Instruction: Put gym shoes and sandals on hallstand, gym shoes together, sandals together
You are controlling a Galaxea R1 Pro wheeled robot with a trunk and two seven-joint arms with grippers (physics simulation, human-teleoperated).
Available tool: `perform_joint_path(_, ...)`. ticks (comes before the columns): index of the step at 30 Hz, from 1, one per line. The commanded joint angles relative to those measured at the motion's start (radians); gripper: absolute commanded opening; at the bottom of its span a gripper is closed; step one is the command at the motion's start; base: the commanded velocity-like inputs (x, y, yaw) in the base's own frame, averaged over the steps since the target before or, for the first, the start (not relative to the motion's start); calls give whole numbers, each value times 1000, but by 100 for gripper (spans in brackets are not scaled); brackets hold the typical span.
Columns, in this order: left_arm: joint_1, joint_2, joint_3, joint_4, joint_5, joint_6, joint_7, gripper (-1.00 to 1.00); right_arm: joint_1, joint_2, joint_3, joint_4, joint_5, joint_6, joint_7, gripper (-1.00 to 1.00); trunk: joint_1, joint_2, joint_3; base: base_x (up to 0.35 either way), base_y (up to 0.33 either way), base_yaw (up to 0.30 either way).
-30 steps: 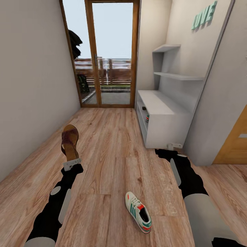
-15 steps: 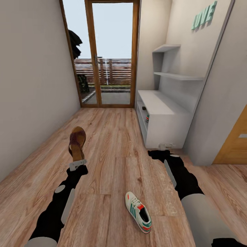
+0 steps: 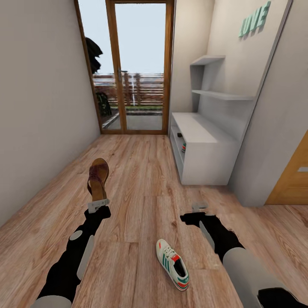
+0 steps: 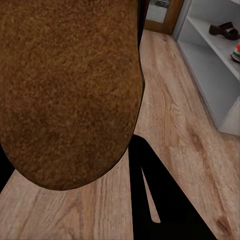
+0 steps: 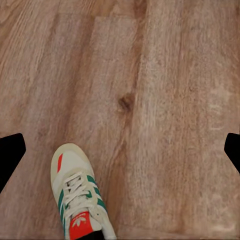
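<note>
My left gripper (image 3: 98, 203) is shut on the heel end of a brown sandal (image 3: 98, 176), held above the corridor floor (image 3: 141, 184); its brown sole (image 4: 70, 90) looms close in the left wrist view. One gym shoe (image 3: 172, 264) lies on the floor in front of me, also seen as the gym shoe (image 5: 80, 197) in the right wrist view. My right gripper (image 3: 199, 208) hangs open above the floor just beyond that shoe, its fingertips (image 5: 11, 155) wide apart. The hallstand (image 3: 205, 149) stands at the right wall; its shelf holds the other sandal (image 4: 225, 30) and the other gym shoe (image 4: 235, 52).
A glass door with a wooden frame (image 3: 139, 68) closes the corridor's far end. A grey wall (image 3: 38, 107) runs along the left. A wooden door (image 3: 295, 179) is at the right, past the hallstand's back panel (image 3: 252, 85).
My right arm has drawn back from the hallstand's base toward the gym shoe on the floor. My left gripper has shifted right and slightly nearer with the sandal.
</note>
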Motion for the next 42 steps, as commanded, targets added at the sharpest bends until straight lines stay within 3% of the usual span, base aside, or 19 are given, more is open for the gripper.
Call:
perform_joint_path(1, 0, -1, 3, -2, 6, 7, -4, -100, 0, -1, 1, 23, 1, -9, 2, 100, 0, 0, -1, 0, 0, 0)
perform_joint_path(4, 0, -1, 3, -2, 6, 8, -4, -100, 0, 0, 1, 74, 5, -29, 2, 100, 0, 0, -1, 0, 0, 0)
perform_joint_path(12, -1, -1, 2, -5, 6, 15, -4, -100, 0, 0, 1, 89, 2, -35, 2, 100, 0, 0, -1, 0, 0, 0)
perform_joint_path(19, -3, -1, -3, -53, 4, 127, -4, -100, 0, 2, 3, 89, 8, -35, 2, 100, 2, -2, -26, 0, 0, 0)
perform_joint_path(27, -3, -1, -4, -64, 4, 148, -4, -100, 5, 2, 3, 96, 7, -36, 1, 100, 2, -2, -32, 0, 0, 0)
perform_joint_path(35, -3, -1, -5, -65, 5, 149, -4, -100, 7, 7, 3, 201, 14, -134, -1, 100, 2, -2, -32, 0, 0, 0)
perform_joint_path(42, -3, -1, -5, -65, 5, 149, -4, -100, 8, 8, 3, 244, 78, -165, 0, 100, 2, -2, -32, 0, 0, 0)
